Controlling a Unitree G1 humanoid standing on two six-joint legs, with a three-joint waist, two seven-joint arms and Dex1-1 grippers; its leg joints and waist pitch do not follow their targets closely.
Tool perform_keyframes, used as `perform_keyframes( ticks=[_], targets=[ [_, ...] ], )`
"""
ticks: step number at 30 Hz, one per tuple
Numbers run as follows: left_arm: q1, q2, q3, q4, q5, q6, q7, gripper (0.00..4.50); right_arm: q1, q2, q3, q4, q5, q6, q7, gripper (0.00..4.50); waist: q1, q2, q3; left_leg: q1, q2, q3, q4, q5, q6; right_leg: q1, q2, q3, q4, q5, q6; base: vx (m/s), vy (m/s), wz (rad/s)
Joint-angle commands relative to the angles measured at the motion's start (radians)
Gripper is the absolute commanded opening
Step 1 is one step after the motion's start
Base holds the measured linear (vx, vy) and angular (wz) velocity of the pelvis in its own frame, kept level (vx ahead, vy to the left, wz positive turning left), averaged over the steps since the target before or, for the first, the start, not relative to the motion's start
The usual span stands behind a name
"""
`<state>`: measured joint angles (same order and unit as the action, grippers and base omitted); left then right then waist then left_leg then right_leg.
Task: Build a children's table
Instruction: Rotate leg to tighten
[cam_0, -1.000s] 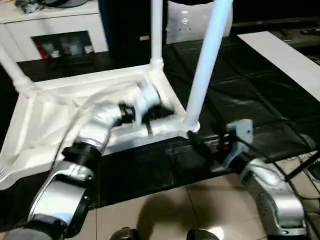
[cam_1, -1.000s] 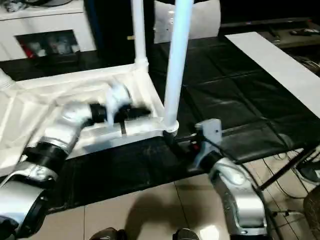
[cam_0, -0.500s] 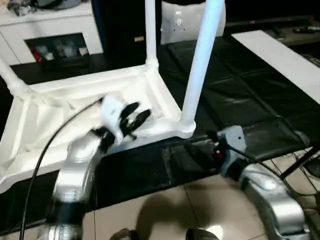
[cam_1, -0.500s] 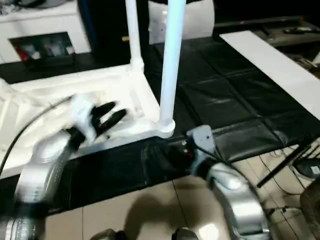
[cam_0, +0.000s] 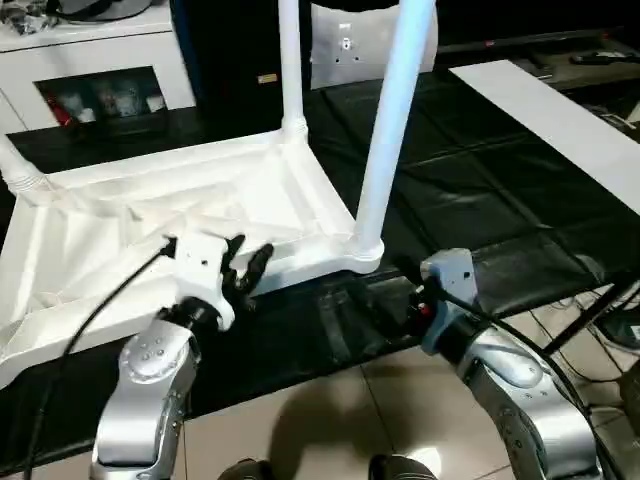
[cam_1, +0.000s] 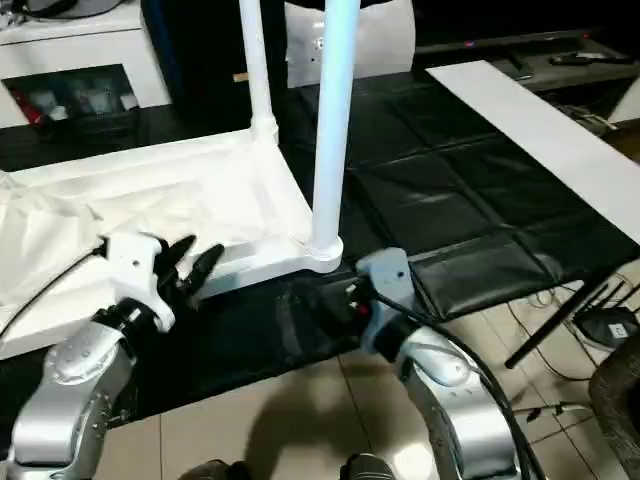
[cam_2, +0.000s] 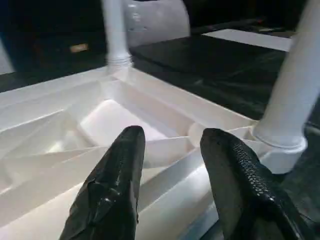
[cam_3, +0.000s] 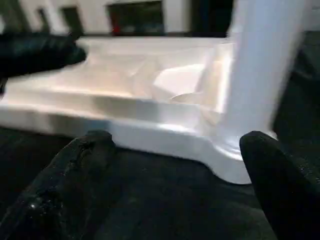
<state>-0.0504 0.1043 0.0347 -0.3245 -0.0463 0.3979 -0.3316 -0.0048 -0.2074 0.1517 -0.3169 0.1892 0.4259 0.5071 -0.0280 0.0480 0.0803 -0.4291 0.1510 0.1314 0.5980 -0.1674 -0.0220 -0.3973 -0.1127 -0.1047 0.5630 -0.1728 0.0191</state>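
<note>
The white table top (cam_0: 150, 215) lies upside down on the black padded surface, its X ribs facing up. Three white legs stand in corner sockets: a far one (cam_0: 290, 60), a near right one (cam_0: 393, 120) and a left one (cam_0: 18, 167). My left gripper (cam_0: 247, 265) is open and hovers just above the top's front rim; its fingers (cam_2: 120, 170) hold nothing. My right gripper (cam_3: 175, 145) is open, low over the black pad, just in front of the near right leg's socket (cam_0: 366, 255) and not touching it.
A white cabinet (cam_0: 100, 40) stands at the back left. A long white board (cam_0: 560, 110) lies on the pad at the right. A white panel (cam_0: 345, 45) leans at the back. Tiled floor (cam_0: 330, 420) and cables (cam_0: 620, 320) are near the pad's front edge.
My left gripper has drawn back from inside the table top to its front rim. The right gripper stays by the near right socket. The camera has shifted.
</note>
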Motion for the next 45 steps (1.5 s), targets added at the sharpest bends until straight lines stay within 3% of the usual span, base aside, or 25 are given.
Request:
perform_keyframes(
  ticks=[1, 3, 5, 7, 8, 9, 10, 11, 12, 13, 14, 15, 17, 18, 21, 22, 23, 25, 27, 28, 30, 33, 36, 39, 45],
  targets=[
    [0.013, 0.001, 0.0, -0.016, 0.009, 0.027, 0.021, 2.05, -0.016, -0.003, 0.013, -0.009, -0.002, -0.001, 0.016, 4.5, 0.009, 0.007, -0.041, -0.024, 0.025, -0.055, -0.144, -0.675, -0.032, 0.06, -0.04, -0.001, -0.037, -0.579, -0.088, -0.053, -0.013, 0.46],
    [0.025, 0.0, 0.002, -0.025, 0.011, 0.03, 0.027, 2.05, -0.018, -0.012, 0.016, -0.005, 0.004, -0.006, 0.024, 4.5, 0.02, -0.016, -0.038, 0.013, 0.002, -0.064, -0.057, -0.551, -0.014, 0.032, -0.109, -0.012, -0.115, -0.719, -0.123, 0.014, -0.046, 0.58],
    [0.035, 0.002, 0.001, -0.035, 0.016, 0.038, 0.035, 2.05, -0.021, -0.018, 0.015, 0.002, 0.006, -0.005, 0.025, 4.5, 0.015, -0.008, -0.019, -0.001, 0.005, -0.082, -0.039, -0.545, -0.029, 0.054, -0.125, -0.053, -0.13, -0.836, -0.092, -0.004, -0.033, 0.51],
    [0.038, 0.005, -0.004, -0.046, 0.015, 0.036, 0.037, 2.05, -0.028, -0.02, 0.011, 0.016, 0.003, -0.016, 0.023, 4.5, 0.032, 0.043, -0.004, -0.085, -0.003, -0.101, -0.211, -0.806, -0.131, 0.134, -0.006, -0.087, 0.048, -0.666, -0.088, -0.029, -0.008, 0.5],
    [0.037, 0.011, -0.01, -0.048, 0.019, 0.039, 0.035, 2.05, -0.03, -0.02, 0.009, 0.021, 0.003, -0.02, 0.026, 4.5, 0.071, 0.001, -0.03, -0.069, -0.035, -0.072, -0.222, -0.723, -0.148, 0.135, 0.082, -0.036, 0.138, -0.323, -0.141, -0.04, -0.053, 0.84],
    [0.035, 0.016, -0.015, -0.049, 0.022, 0.042, 0.035, 2.05, -0.031, -0.02, 0.007, 0.026, 0.002, -0.026, 0.025, 4.5, 0.076, -0.018, -0.034, 0.0, -0.029, -0.078, -0.149, -0.594, -0.178, 0.041, -0.03, 0.018, 0.034, -0.493, -0.189, -0.04, -0.053, 0.84],
    [0.034, 0.02, -0.019, -0.049, 0.023, 0.042, 0.036, 2.05, -0.033, -0.019, 0.005, 0.03, 0.0, -0.035, 0.02, 4.5, 0.066, -0.044, -0.047, 0.077, -0.051, -0.069, 0.009, -0.473, -0.13, -0.017, -0.127, 0.035, -0.079, -0.602, -0.225, 0.021, -0.129, 1.1],
    [0.031, 0.022, -0.021, -0.047, 0.024, 0.043, 0.041, 2.05, -0.036, -0.019, 0.003, 0.035, -0.002, -0.042, 0.016, 4.5, 0.055, -0.051, -0.005, 0.074, -0.051, -0.082, 0.161, -0.194, -0.011, -0.02, -0.2, 0.047, -0.165, -0.797, -0.27, 0.037, -0.072, 0.76],
    [0.029, 0.022, -0.022, -0.046, 0.024, 0.045, 0.045, 2.05, -0.038, -0.019, 0.002, 0.037, -0.002, -0.044, 0.016, 4.5, 0.057, -0.025, 0.011, 0.021, 0.004, -0.111, 0.193, -0.139, -0.012, 0.061, -0.246, 0.029, -0.144, -0.865, -0.259, 0.037, -0.072, 0.76],
    [0.028, 0.021, -0.022, -0.043, 0.024, 0.041, 0.047, 2.05, -0.04, -0.017, 0.001, 0.045, -0.022, -0.071, -0.001, 4.5, 0.055, -0.02, 0.009, 0.031, 0.023, -0.12, 0.174, -0.207, -0.027, 0.083, -0.234, -0.003, -0.123, -0.834, -0.235, 0.039, 0.039, 0.41],
    [0.028, 0.021, -0.024, -0.04, 0.024, 0.039, 0.048, 2.05, -0.044, -0.008, -0.01, 0.058, -0.03, -0.084, -0.025, 4.5, 0.053, 0.019, -0.024, 0.034, 0.037, -0.131, 0.048, -0.275, -0.03, 0.132, -0.111, -0.053, -0.035, -0.603, -0.21, 0.037, 0.044, 0.69],
    [0.029, 0.022, -0.026, -0.04, 0.024, 0.04, 0.048, 2.05, -0.045, -0.001, -0.018, 0.061, -0.023, -0.076, -0.032, 4.5, 0.015, 0.043, -0.032, 0.066, 0.038, -0.216, -0.06, -0.532, 0.0, 0.088, 0.019, -0.041, 0.069, -0.403, -0.149, 0.037, 0.044, 0.69],
    [0.029, 0.023, -0.029, -0.04, 0.022, 0.041, 0.05, 2.05, -0.048, -0.001, -0.023, 0.064, -0.042, -0.079, -0.054, 4.5, -0.001, 0.059, -0.03, 0.107, 0.025, -0.266, -0.085, -0.63, 0.022, 0.068, 0.044, -0.008, 0.097, -0.284, -0.116, 0.035, 0.045, 0.59],
    [0.03, 0.025, -0.032, -0.041, 0.017, 0.044, 0.05, 2.05, -0.049, -0.006, -0.022, 0.056, -0.037, -0.024, -0.059, 4.5, -0.017, 0.042, -0.019, 0.136, 0.074, -0.232, -0.098, -0.785, -0.009, 0.048, 0.034, 0.039, 0.105, -0.171, -0.053, 0.045, 0.046, 0.46],
    [0.032, 0.024, -0.034, -0.04, 0.014, 0.051, 0.05, 2.05, -0.045, -0.004, -0.026, 0.045, -0.022, -0.017, -0.055, 4.5, -0.01, -0.001, 0.004, 0.113, 0.017, -0.157, -0.088, -0.851, -0.005, 0.077, -0.02, 0.085, -0.012, -0.433, -0.05, 0.063, -0.033, 0.11],
    [0.036, 0.023, -0.035, -0.039, 0.016, 0.053, 0.053, 2.05, -0.044, -0.006, -0.027, 0.048, -0.021, -0.036, -0.056, 4.5, -0.002, -0.034, -0.017, 0.067, -0.015, -0.103, -0.018, -0.589, 0.022, 0.148, -0.091, 0.142, -0.082, -0.748, -0.1, 0.083, -0.063, -0.01],
    [0.037, 0.021, -0.034, -0.038, 0.013, 0.053, 0.053, 2.05, -0.044, -0.008, -0.027, 0.049, -0.024, -0.042, -0.057, 4.5, 0.014, -0.027, -0.02, 0.041, -0.007, -0.091, 0.02, -0.431, 0.058, 0.179, -0.131, 0.171, -0.112, -0.854, -0.116, 0.103, -0.054, -0.01],
    [0.043, 0.018, -0.034, -0.036, 0.007, 0.056, 0.053, 2.05, -0.043, -0.014, -0.028, 0.057, -0.033, -0.062, -0.061, 4.5, 0.038, -0.028, -0.052, 0.016, 0.009, -0.067, 0.013, -0.072, 0.133, 0.194, -0.086, 0.164, -0.085, -0.534, -0.196, 0.11, -0.045, 0.06],
    [0.047, 0.018, -0.032, -0.032, -0.002, 0.058, 0.05, 2.05, -0.048, -0.014, -0.036, 0.062, -0.043, -0.063, -0.074, 4.5, 0.0, -0.001, -0.092, 0.101, 0.047, -0.102, -0.014, 0.317, 0.245, 0.108, 0.019, 0.083, 0.043, 0.1, -0.216, 0.14, -0.004, 0.08],
    [0.052, 0.018, -0.028, -0.032, -0.019, 0.057, 0.041, 2.05, -0.057, -0.014, -0.046, 0.065, -0.036, -0.043, -0.081, 4.5, -0.011, 0.01, -0.115, 0.163, 0.068, -0.148, 0.022, 0.689, 0.32, 0.041, 0.017, 0.091, 0.079, 0.263, -0.153, 0.157, 0.003, 0.0],
    [0.059, 0.021, -0.022, -0.034, -0.039, 0.051, 0.027, 2.35, -0.072, -0.021, -0.056, 0.075, -0.039, -0.021, -0.089, 4.5, -0.015, 0.003, -0.112, 0.193, 0.088, -0.179, 0.044, 1.062, 0.31, -0.011, -0.028, 0.139, 0.067, 0.244, -0.039, 0.118, -0.003, 0.0],
    [0.073, 0.029, -0.007, -0.036, -0.071, 0.051, -0.003, 2.41, -0.11, -0.034, -0.094, 0.106, -0.035, 0.0, -0.105, 4.5, 0.026, -0.029, -0.107, 0.053, -0.013, -0.08, 0.024, 0.51, 0.18, 0.109, -0.019, 0.16, 0.051, 0.55, -0.036, 0.02, -0.001, 0.0],
    [0.094, 0.058, 0.003, -0.036, -0.101, 0.047, -0.044, 2.61, -0.143, -0.058, -0.146, 0.132, -0.031, -0.004, -0.121, 4.5, 0.024, -0.025, -0.081, 0.052, 0.025, -0.076, -0.027, 0.022, 0.052, 0.114, -0.019, 0.135, 0.03, 0.337, -0.135, -0.035, -0.018, 0.0],
    [0.128, 0.094, 0.028, -0.023, -0.135, 0.023, -0.096, 2.9, -0.164, -0.088, -0.2, 0.155, -0.034, 0.006, -0.149, 4.5, 0.017, -0.02, -0.065, 0.069, 0.047, -0.064, -0.046, -0.165, 0.049, 0.096, -0.016, 0.133, 0.009, 0.048, -0.242, -0.076, -0.017, 0.01],
    [0.165, 0.137, 0.062, 0.006, -0.147, -0.015, -0.138, 3.34, -0.175, -0.134, -0.242, 0.2, -0.039, -0.007, -0.148, 4.5, 0.016, -0.022, -0.04, 0.088, 0.054, -0.037, -0.069, -0.468, -0.038, 0.058, -0.02, 0.143, -0.03, -0.43, -0.205, -0.087, 0.003, 0.04]
  ],
)
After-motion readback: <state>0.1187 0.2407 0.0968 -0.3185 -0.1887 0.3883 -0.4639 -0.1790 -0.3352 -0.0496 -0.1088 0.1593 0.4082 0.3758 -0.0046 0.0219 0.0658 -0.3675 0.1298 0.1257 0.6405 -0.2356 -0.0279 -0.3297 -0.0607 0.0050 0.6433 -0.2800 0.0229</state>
